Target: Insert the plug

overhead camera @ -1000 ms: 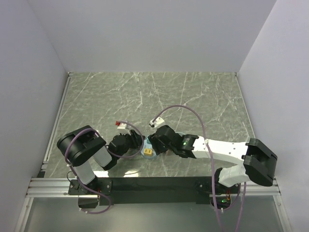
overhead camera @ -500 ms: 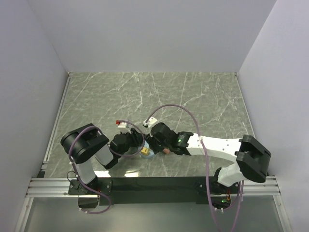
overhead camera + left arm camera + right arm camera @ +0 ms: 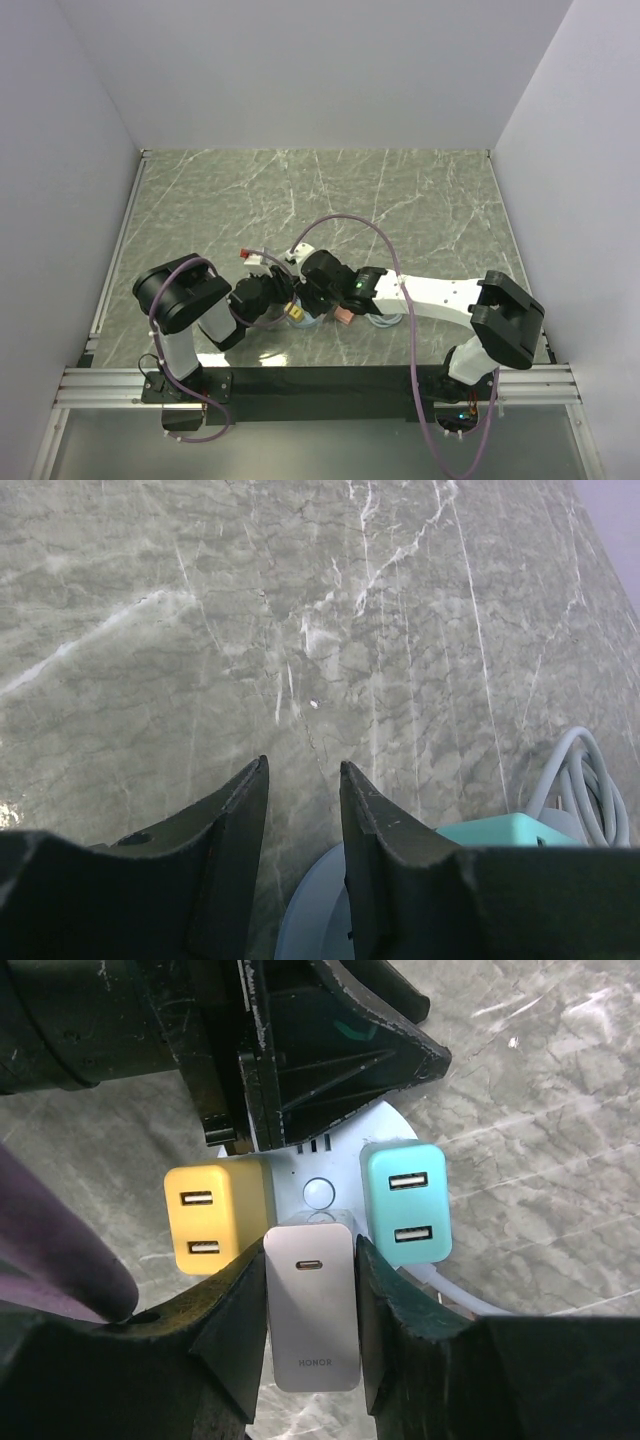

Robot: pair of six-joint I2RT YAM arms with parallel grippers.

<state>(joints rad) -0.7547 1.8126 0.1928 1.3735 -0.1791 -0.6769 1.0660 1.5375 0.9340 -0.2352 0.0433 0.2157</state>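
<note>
Grey plug (image 3: 311, 1305) inside right gripper (image 3: 308, 1255)

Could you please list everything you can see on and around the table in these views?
table: one, grey-green marble, under everything
socket hub: one, round and white, between the two claws
yellow charger: one, yellow, on the hub
teal charger: one, teal, on the hub
grey charger: one, grey, against the hub, between yellow and teal
cable coil: one, pale grey, beside the hub
pink item: one, pink, beside the hub, too small to identify
left claw: one, black, at the hub's rim
right claw: one, black, closed on the grey charger
left arm, right arm: two, black and white, near edge
</note>
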